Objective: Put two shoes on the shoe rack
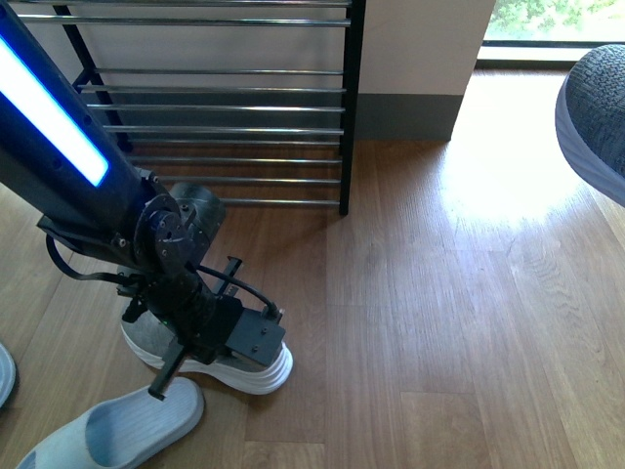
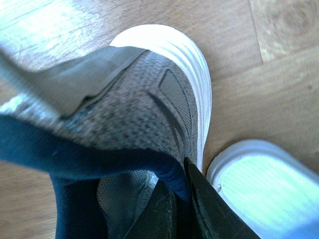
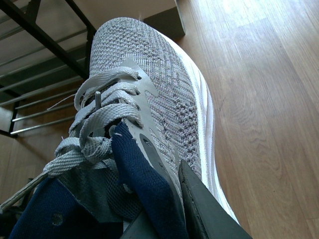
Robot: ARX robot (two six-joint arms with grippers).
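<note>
Two shoes, neither racked yet. Nearest, at 7 o'clock beside a slipper (image 1: pixel 117 432), the left gripper (image 2: pixel 182 174) pinches the floor shoe (image 1: pixel 256 373) by its collar; that thin hold may slip. At 2 o'clock the right gripper (image 3: pixel 164 209) clamps the lifted shoe (image 1: pixel 598 107). Rack (image 1: pixel 348 98) at 11 o'clock: rods could snag soles.

Wooden floor (image 1: pixel 439 322): grey sneaker (image 1: pixel 262 375), pale slipper (image 1: pixel 117 430), shoe rack (image 1: pixel 349 117) standing.
</note>
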